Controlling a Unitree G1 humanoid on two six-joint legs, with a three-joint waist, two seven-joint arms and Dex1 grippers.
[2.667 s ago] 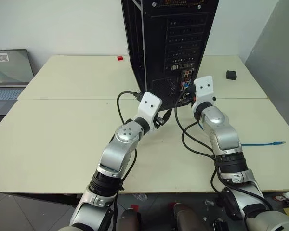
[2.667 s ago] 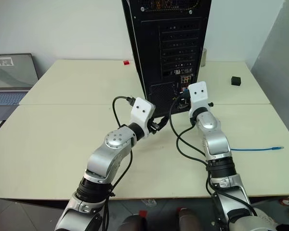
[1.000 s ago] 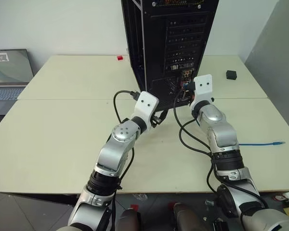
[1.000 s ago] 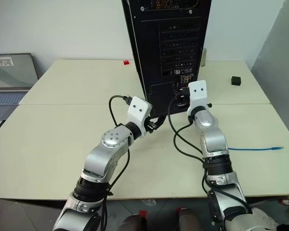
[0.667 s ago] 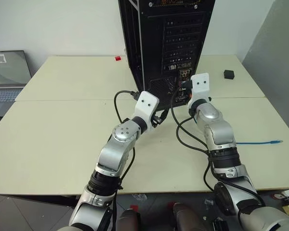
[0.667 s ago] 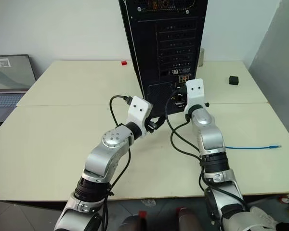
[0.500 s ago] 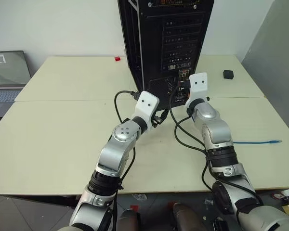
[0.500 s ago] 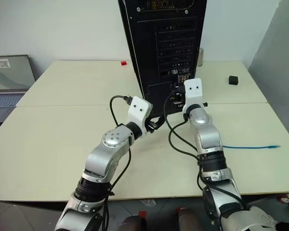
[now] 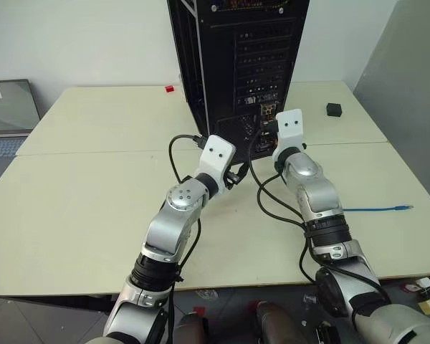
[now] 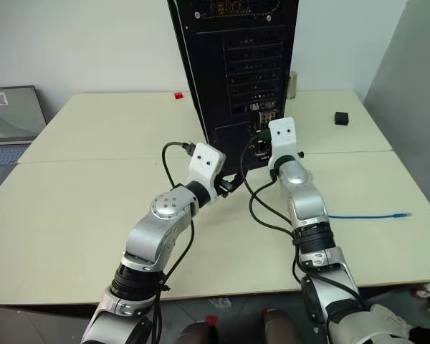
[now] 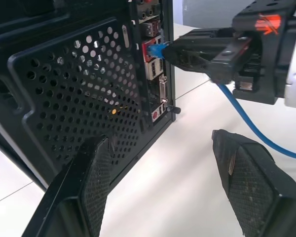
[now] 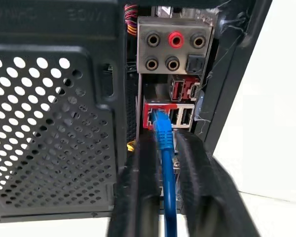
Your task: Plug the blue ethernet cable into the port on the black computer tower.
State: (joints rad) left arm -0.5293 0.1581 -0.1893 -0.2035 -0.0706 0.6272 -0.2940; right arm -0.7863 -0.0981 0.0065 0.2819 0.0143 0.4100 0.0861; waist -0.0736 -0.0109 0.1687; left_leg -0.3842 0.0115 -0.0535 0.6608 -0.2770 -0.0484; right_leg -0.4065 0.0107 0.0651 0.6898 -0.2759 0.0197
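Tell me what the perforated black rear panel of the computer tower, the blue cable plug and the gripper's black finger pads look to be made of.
Perforated black rear panel: likely painted sheet metal, thin, matte, with punched round holes.
Blue cable plug: apparently moulded plastic, smooth and slightly glossy, sitting in the red-rimmed port.
Left gripper black finger pads: probably rubber or soft plastic, matte with a fine cross-hatched grip texture.

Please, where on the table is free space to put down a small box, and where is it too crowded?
Bare: the table left of the left gripper, and between the red block and laptop. Crowded: in front of the black computer tower, where the right gripper and blue ethernet cable meet.
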